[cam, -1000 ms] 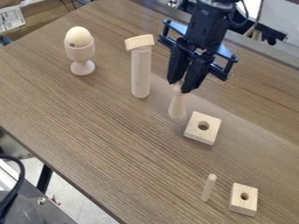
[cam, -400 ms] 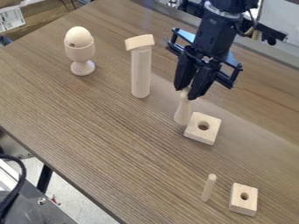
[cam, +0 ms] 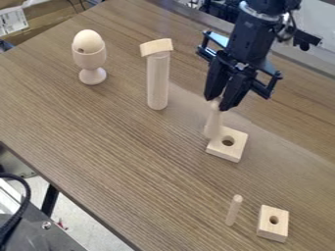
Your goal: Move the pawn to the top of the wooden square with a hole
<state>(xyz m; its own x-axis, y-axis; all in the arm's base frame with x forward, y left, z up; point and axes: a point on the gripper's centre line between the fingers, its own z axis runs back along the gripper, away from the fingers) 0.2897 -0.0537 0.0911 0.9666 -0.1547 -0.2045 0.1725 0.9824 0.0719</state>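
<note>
Hangs down from the top edge of the frame, right of centre, with the black gripper point(cam: 219, 102) pointing at the tabletop point(cam: 131, 171). Holds the pale wooden pawn point(cam: 213, 122) by its narrow top, pinched between the fingertips, with only a narrow space left between them. Keeps the pawn near the middle of the frame, a little right of centre, close to upright with a slight tilt, wide end downward. Overlaps, with that wide end, the upper left edge of the larger wooden square point(cam: 224, 152), to the left of its dark round hole point(cam: 227, 141); cannot tell from this angle whether touching the wood or just above it. Shares the table with several other pale wooden pieces: at upper left, an egg point(cam: 87, 40) with a small dark hole, sitting in a footed cup point(cam: 89, 58); between that cup and the gripper, a tall upright cylinder point(cam: 157, 83) with a curved block point(cam: 156, 47) across its top; at lower right, a thin upright peg point(cam: 233, 211) and, just beside it to the right, a smaller holed block point(cam: 272, 229), both well apart from the pawn. Shows at the lower left edge of the frame, beyond the table's edge, a black cable point(cam: 23, 196).
</note>
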